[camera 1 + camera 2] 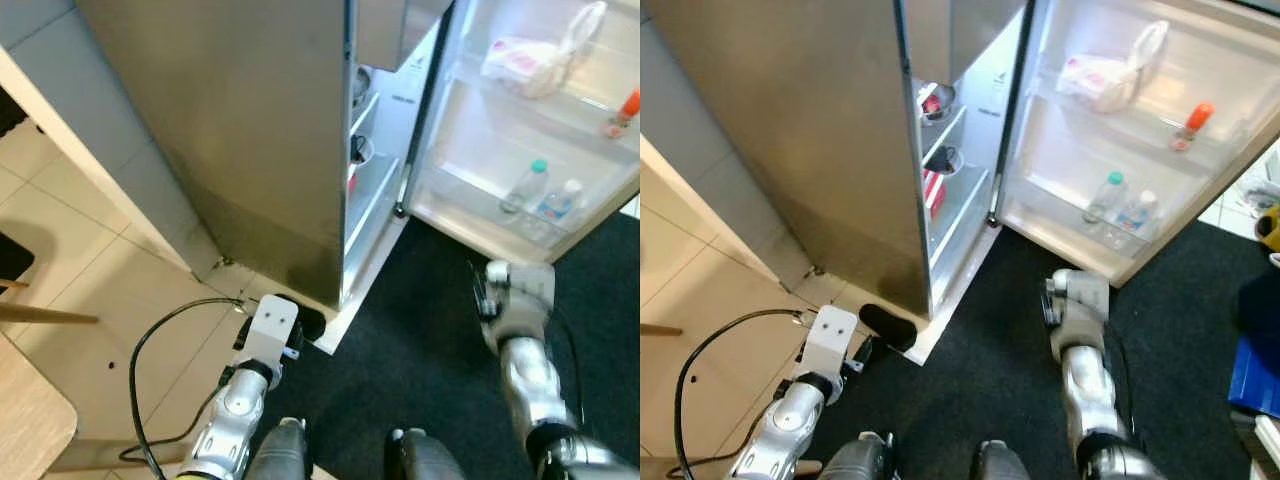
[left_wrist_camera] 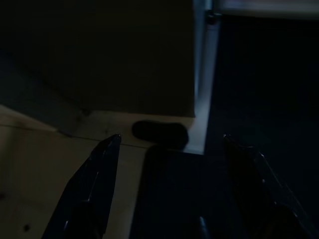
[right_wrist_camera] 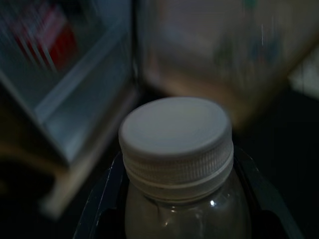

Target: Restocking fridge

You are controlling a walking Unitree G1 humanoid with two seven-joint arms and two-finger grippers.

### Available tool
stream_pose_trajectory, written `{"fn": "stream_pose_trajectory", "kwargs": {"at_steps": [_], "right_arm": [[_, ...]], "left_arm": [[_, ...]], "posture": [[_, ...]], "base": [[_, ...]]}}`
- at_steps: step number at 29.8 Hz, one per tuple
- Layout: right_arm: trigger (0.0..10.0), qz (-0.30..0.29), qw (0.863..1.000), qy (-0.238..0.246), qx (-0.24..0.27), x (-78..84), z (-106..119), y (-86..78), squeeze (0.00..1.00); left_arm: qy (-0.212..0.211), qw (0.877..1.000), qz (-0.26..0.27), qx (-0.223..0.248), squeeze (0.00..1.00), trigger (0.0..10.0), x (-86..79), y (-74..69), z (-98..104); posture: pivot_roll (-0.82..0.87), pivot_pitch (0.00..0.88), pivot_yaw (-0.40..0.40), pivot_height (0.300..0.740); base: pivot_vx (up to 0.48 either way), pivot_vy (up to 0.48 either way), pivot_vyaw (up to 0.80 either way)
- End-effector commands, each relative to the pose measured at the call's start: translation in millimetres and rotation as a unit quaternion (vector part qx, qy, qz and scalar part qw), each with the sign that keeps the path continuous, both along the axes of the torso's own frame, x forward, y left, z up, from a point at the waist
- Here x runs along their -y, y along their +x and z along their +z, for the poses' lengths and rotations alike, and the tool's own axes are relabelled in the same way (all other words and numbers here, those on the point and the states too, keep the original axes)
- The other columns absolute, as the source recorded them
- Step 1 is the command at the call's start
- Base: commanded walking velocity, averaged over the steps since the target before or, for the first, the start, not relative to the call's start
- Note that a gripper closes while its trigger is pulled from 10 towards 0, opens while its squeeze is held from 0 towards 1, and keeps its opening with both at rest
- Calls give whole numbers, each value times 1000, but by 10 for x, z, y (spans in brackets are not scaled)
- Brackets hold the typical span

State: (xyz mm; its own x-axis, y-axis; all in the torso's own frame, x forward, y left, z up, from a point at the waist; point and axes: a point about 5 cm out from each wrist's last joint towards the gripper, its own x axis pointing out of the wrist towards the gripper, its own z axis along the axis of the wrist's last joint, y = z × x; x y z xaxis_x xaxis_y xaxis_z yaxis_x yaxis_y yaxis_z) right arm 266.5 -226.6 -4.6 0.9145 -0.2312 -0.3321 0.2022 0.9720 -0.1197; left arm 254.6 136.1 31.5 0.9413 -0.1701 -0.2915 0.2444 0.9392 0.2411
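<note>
The left claw (image 2: 167, 194) hangs low over the seam where the pale tile floor (image 1: 90, 290) meets the dark mat (image 1: 420, 330). Its two black fingers (image 2: 89, 189) stand well apart with nothing between them, and a black cable (image 1: 150, 350) loops loose beside the arm. If the robot steps forward, that cable could snag a foot or drag, and the idle arm sits near the fridge's steel side (image 1: 230, 130), close enough to knock it on a turn.

The fridge body (image 1: 365, 170) stands open, its shelves holding a bowl and a red pack. The door (image 1: 1120, 130) swings out to the right, with a plastic bag (image 1: 1110, 75) on its upper rack, an orange-capped bottle (image 1: 1193, 125) further right, and two clear bottles (image 1: 1120, 205) in the lower rack.

The right claw (image 3: 174, 199) is clamped on a clear white-capped bottle (image 3: 177, 144), its fingers hugging the body just under the cap, in front of the door's lower edge. That grip looks high and narrow. As a judgement, the smooth plastic may slip or pivot when the arm lifts. The lower rack is already partly filled along its right half, so a careless placement could topple the bottles there or catch the rack's front rail.
</note>
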Motion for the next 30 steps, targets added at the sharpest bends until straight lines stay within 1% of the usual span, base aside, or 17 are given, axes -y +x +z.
{"fn": "stream_pose_trajectory", "kwargs": {"at_steps": [1, 2, 3, 4, 5, 7, 8, 14, 15, 18, 19, 20, 23, 25, 28, 30], "right_arm": [[10000, -14, 1000, -3, 8, 39, 1, -34, 0], [10000, -14, 1000, -6, 7, 45, -23, -79, 0], [10000, -14, 1000, -6, 7, 45, -23, -79, 0], [10000, -12, 1000, -11, 7, 52, -38, -116, 0], [10000, -12, 1000, -11, 7, 52, -38, -116, 0], [10000, -10, 1000, -17, 15, 73, -27, -152, 0], [10000, -9, 1000, -19, 20, 79, -13, -150, 0], [10000, 3, 999, -24, 40, 28, 49, -98, 0], [10000, 12, 998, -26, 48, -45, 69, -65, 0], [10000, 14, 998, -26, 50, -70, 71, -57, 0], [10000, 25, 998, -23, 54, -144, 72, -52, 0], [10000, 29, 998, -22, 55, -171, 72, -53, 0], [10000, 36, 998, -21, 56, -206, 70, -55, 0], [10000, 50, 997, -16, 58, -267, 70, -57, 0], [10000, 61, 996, -15, 61, -314, 78, -51, 0], [10000, 64, 996, -15, 63, -327, 87, -42, 0]], "left_arm": [[-13, 1000, -11, -15, 0, 10000, 37, -65, -62], [-25, 999, -14, -20, 0, 10000, 67, -70, -70], [-25, 999, -14, -20, 0, 10000, 67, -70, -70], [-41, 999, -14, -27, 0, 10000, 97, -71, -80], [-41, 999, -14, -27, 0, 10000, 97, -71, -80], [-67, 997, -6, -36, 0, 10000, 148, -46, -95], [-73, 997, -4, -36, 0, 10000, 166, -28, -96], [-77, 997, -11, -30, 0, 10000, 207, 27, -74], [-82, 996, -6, -27, 0, 10000, 192, 59, -53], [-84, 996, -3, -26, 0, 10000, 181, 69, -48], [-81, 996, 12, -25, 0, 10000, 130, 87, -52], [-79, 996, 16, -25, 0, 10000, 111, 92, -54], [-78, 997, 19, -24, 0, 10000, 93, 97, -54], [-73, 997, 21, -18, 0, 10000, 74, 105, -53], [-69, 997, 24, -14, 0, 10000, 62, 108, -55], [-66, 997, 24, -12, 0, 10000, 61, 103, -59]], "posture": [[20, 248, -16, 740], [7, 249, -21, 740], [7, 249, -21, 740], [-8, 249, -27, 740], [-8, 249, -27, 740], [-30, 240, -40, 740], [-34, 234, -42, 740], [-31, 214, -41, 740], [-22, 196, -32, 740], [-21, 193, -30, 740], [-12, 176, -28, 740], [-12, 176, -28, 740], [-6, 167, -30, 740], [3, 152, -34, 740], [5, 141, -35, 740], [6, 136, -38, 740]], "base": [[0, 0, 0], [0, 0, 0], [0, 0, 0], [0, 0, 0], [0, 0, 0], [0, 0, 0], [0, 0, 0], [0, 0, 0], [0, 0, 0], [0, 0, 0], [0, 0, 0], [0, 0, 0], [0, 0, 0], [0, 0, 0], [0, 0, 0], [0, 0, 0]]}}
